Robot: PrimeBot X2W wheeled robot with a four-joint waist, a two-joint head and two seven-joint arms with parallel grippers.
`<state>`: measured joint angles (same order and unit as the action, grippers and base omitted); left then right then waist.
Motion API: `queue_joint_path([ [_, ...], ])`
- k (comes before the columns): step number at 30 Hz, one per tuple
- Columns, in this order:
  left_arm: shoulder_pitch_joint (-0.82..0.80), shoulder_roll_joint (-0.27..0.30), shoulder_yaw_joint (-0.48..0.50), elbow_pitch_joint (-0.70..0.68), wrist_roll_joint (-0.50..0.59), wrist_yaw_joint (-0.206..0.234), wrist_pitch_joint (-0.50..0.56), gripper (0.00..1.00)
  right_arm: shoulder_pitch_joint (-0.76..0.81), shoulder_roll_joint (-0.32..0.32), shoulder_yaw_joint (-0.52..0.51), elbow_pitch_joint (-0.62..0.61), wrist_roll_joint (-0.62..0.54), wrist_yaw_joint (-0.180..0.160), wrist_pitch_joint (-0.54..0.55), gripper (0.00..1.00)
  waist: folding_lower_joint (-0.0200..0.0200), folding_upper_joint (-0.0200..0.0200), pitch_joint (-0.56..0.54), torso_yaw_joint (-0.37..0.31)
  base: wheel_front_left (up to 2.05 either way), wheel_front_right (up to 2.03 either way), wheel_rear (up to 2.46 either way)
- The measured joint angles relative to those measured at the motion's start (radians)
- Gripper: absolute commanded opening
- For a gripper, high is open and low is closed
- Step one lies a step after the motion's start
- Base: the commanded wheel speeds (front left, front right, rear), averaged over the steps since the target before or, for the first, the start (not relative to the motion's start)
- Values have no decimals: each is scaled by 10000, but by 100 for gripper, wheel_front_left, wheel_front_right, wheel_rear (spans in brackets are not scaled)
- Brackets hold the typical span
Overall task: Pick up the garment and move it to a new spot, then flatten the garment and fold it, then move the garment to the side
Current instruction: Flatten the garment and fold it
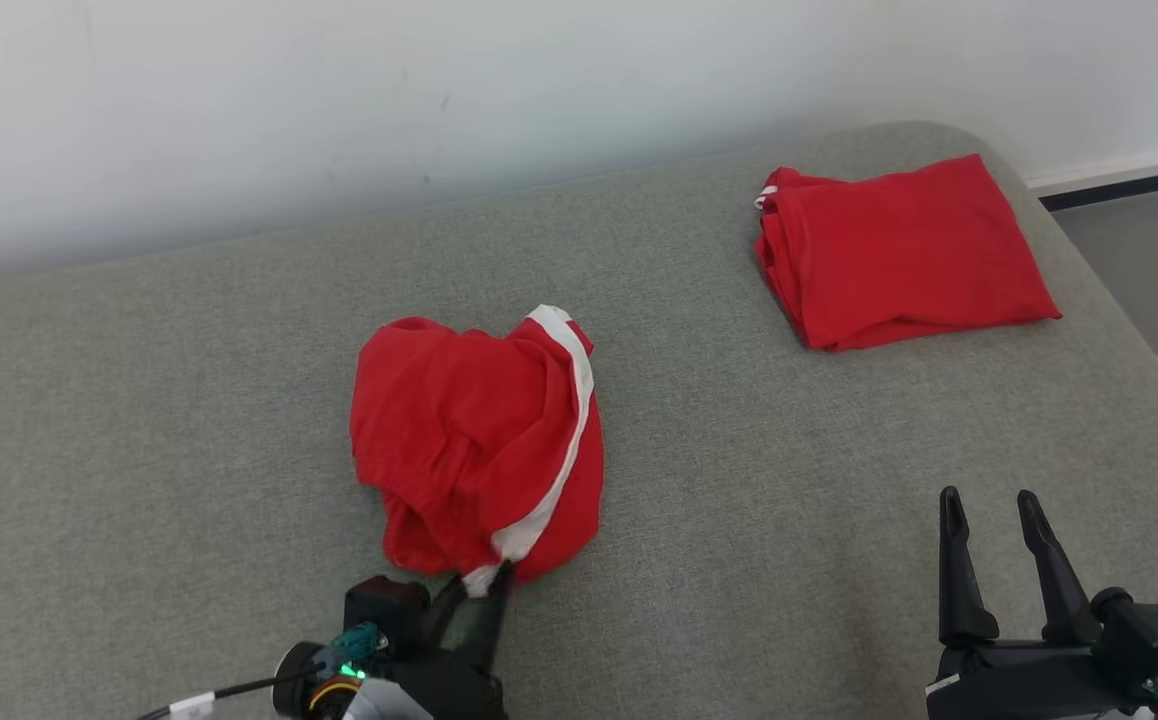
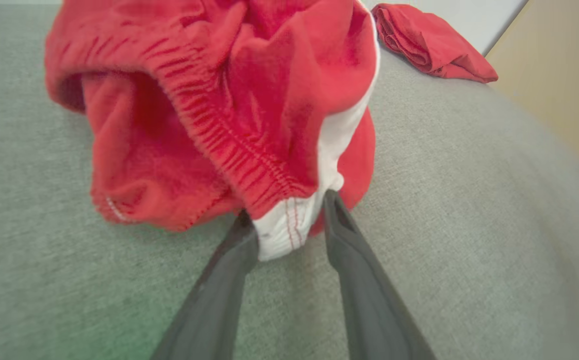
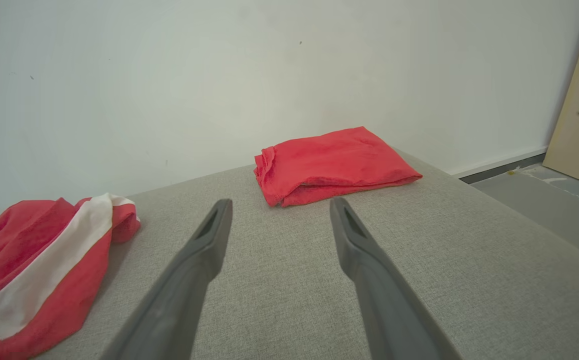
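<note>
Head view looks down from above; wrist views sit low — all share the crumpled garment (image 1: pixel 474 440).

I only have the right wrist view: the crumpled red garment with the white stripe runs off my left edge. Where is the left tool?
Observer: The left tool is at the near edge of the crumpled red garment, one finger on either side of the white stripe end.
Operator: Clamped yet?
Observer: Not visibly. The fingers stand apart with the white cloth between them.
Operator: Which part of the garment faces it?
Observer: The ribbed elastic waistband, its opening gaping toward the tool.
</note>
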<state>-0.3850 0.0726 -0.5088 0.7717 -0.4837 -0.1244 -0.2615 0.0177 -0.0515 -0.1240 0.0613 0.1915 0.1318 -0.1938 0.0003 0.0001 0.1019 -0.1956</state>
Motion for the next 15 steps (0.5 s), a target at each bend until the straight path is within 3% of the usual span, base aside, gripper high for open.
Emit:
queue_joint_path([
  [8, 59, 25, 535, -1335, -136, -46, -10, 0, 166, 6, -290, 35, -65, 2, 12, 100, -2, 0, -152, 478, 0, 0, 0],
  [15, 1467, 1281, 754, -2855, 84, -15, -10, 0, 467, 6, -98, 318, 165, 2, -48, 100, -3, 0, -537, 1342, 0, 0, 0],
])
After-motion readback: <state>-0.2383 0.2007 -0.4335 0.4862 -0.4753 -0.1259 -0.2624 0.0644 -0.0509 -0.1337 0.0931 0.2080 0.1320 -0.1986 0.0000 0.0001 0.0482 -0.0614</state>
